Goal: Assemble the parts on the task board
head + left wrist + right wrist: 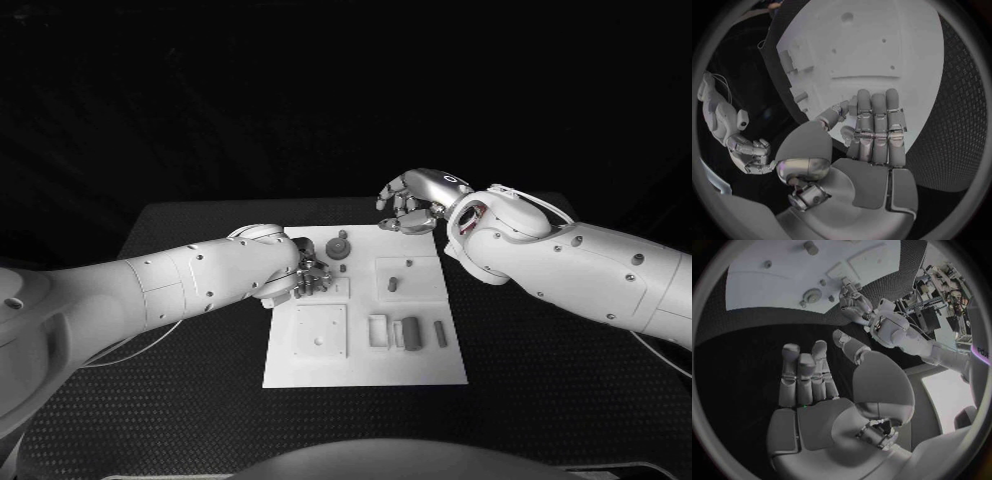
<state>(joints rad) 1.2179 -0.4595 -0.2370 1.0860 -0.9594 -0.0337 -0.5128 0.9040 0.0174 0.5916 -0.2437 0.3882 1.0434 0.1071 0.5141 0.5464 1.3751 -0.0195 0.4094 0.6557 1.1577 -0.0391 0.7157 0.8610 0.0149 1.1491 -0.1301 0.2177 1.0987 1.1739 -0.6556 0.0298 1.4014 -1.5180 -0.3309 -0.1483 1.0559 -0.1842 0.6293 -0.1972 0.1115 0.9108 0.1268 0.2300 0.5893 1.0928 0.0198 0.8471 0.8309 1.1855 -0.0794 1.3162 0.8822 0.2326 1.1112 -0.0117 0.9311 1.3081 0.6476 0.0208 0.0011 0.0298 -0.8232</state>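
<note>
The white task board (364, 368) lies in the middle of the table, also in the left wrist view (879, 45) and the right wrist view (773, 280). On it stand a round knob part (339, 245) (812, 295), a small peg (392, 284) and several oblong parts (411, 332). My left hand (303, 278) is low over the board's left half beside the knob; its fingers (877, 125) are straight and together, with the thumb turned in toward them. Whether it holds a part is hidden. My right hand (415, 205) hovers beyond the board's far right corner, its palm (817, 420) bare.
A square inset plate (316, 332) with a round hole takes up the board's near left. Dark textured table (548, 380) surrounds the board. My left hand (856, 302) appears past my right hand's fingers, and my right hand (751, 155) beside my left thumb.
</note>
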